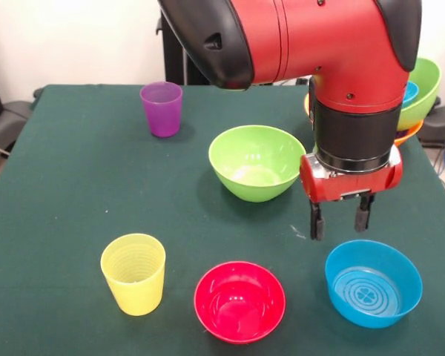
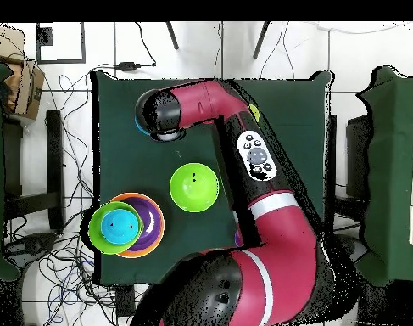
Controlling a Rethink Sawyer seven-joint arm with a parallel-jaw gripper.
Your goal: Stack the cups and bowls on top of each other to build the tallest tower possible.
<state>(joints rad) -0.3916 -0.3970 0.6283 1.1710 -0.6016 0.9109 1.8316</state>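
Table: a dark green table (image 1: 74, 193) held everything.
Purple cup: the purple cup (image 1: 162, 108) stood upright at the far side, well away from my gripper.
Yellow cup: the yellow cup (image 1: 134, 273) stood upright at the near edge, beside the pink-red bowl (image 1: 239, 301).
Green bowl: one lime green bowl (image 1: 256, 162) sat open side up in the middle, just beside my arm (image 1: 311, 37).
Blue bowl: a blue bowl (image 1: 373, 282) sat at the near edge, right under my gripper.
Tower: the tower (image 2: 125, 224) sat at a table corner, with an orange bowl (image 2: 146, 248) at the bottom, a purple bowl (image 2: 150, 216) in it, a green bowl (image 2: 116, 227) on top and a bit of blue inside that.
In the way: my big arm hid part of the tower in the front view.
My gripper: my gripper (image 1: 340, 220) hung just above the blue bowl's far rim.
Fingers: the two black fingers (image 1: 317, 221) were spread apart with nothing between them, and I could not tell if they touched the bowl.
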